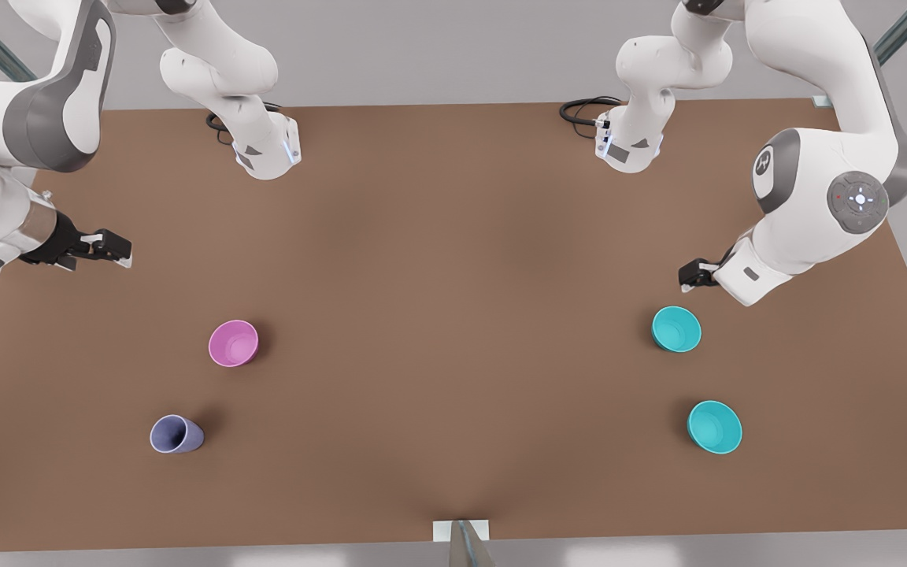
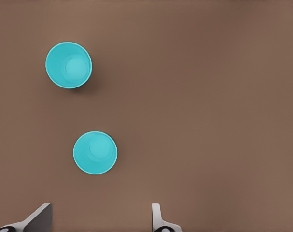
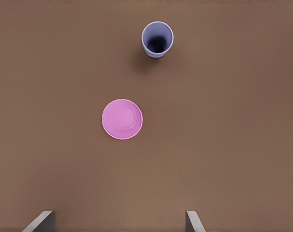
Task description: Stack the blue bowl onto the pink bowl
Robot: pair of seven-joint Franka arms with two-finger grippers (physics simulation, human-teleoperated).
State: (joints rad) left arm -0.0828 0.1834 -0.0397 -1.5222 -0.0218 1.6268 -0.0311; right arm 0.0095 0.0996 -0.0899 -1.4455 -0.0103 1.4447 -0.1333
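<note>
The left hand (image 1: 690, 276) hangs above the bench (image 1: 453, 236) on the front view's right, just beside the nearer of two teal bowls, its fingers (image 2: 158, 220) spread apart and holding nothing. The right hand (image 1: 111, 248) hangs on the front view's left, well apart from the pink bowl (image 1: 233, 343), its fingers (image 3: 194, 222) spread wide and holding nothing.

Two teal bowls look alike and either could serve as the blue bowl. The one closest to the left hand I take as the blue bowl (image 1: 676, 328); the second teal bowl (image 1: 714, 426) stands near it, toward the front view's bottom edge. Both sit upright, mouths up, apart from each other. The pink bowl stands upright far across the bench, with a lavender-blue cup (image 1: 175, 434) near it.

My judgement is that the blue bowl is light, stiff plastic with a smooth, likely slippery wall that tapers downward. A pinch across the whole bowl would probably slide off the taper, so the better hold is on the rim: one finger inside, one outside, closing on the thin wall. It should not crush, but a light thing like this may skid or tip if nudged before the fingers close.

No brand, label or writing can be read on the bowls or the cup; a round emblem (image 1: 763, 166) marks one arm's joint, too small to read
</note>
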